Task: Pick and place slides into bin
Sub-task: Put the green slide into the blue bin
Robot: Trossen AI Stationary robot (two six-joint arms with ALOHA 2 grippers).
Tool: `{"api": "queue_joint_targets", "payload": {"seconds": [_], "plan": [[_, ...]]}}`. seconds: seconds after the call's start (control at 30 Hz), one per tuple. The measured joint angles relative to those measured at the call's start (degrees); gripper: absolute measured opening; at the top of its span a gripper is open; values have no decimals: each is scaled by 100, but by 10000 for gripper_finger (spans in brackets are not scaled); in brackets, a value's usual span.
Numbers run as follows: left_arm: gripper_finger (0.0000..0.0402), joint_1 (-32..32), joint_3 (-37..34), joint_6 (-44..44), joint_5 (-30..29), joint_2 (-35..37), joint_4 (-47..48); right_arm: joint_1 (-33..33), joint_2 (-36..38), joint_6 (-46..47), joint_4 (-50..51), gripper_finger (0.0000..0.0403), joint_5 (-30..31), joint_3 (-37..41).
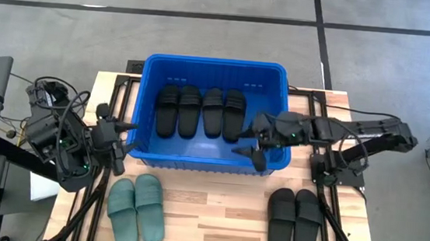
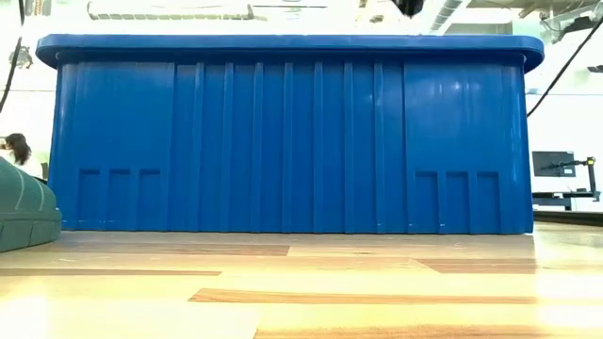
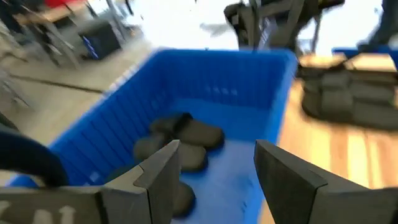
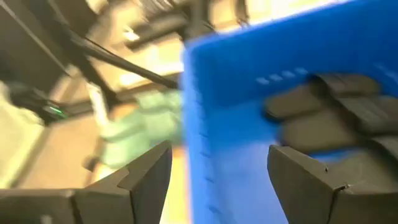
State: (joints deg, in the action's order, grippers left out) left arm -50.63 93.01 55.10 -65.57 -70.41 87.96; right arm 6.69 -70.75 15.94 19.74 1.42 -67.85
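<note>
The blue bin (image 1: 146,107) stands at the table's far middle with several black slides (image 1: 200,111) lying side by side on its floor. Two sage green slides (image 1: 135,207) lie on the table near left, and two black slides (image 1: 294,219) near right. My left gripper (image 1: 125,136) is open and empty at the bin's left wall. My right gripper (image 1: 250,151) is open and empty over the bin's near right corner. The bin also fills the low view (image 2: 292,137).
A green slide's edge (image 2: 24,212) shows at the low view's left. Bare wooden table (image 1: 214,214) lies between the two pairs of slides. Arm bases and cables stand at the table's left (image 1: 58,134) and right (image 1: 344,159) sides.
</note>
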Motion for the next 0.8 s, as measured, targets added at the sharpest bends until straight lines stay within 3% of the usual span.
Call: {"api": "queue_joint_targets", "payload": {"seconds": [0.23,0.4,0.6,0.8], "plan": [[192,-115,-303,13,1551,-22,-199,947,-154,188,-1324,249,12,-8],[192,-280,-653,598,1880,-117,-654,1319,-159,-195,-1715,249,9,-1],[192,-334,-955,1366,2025,-428,-802,1655,41,-340,-1255,249,-5,0],[192,-212,-1082,2030,2855,-992,-748,1872,290,-475,-404,249,122,0]]}}
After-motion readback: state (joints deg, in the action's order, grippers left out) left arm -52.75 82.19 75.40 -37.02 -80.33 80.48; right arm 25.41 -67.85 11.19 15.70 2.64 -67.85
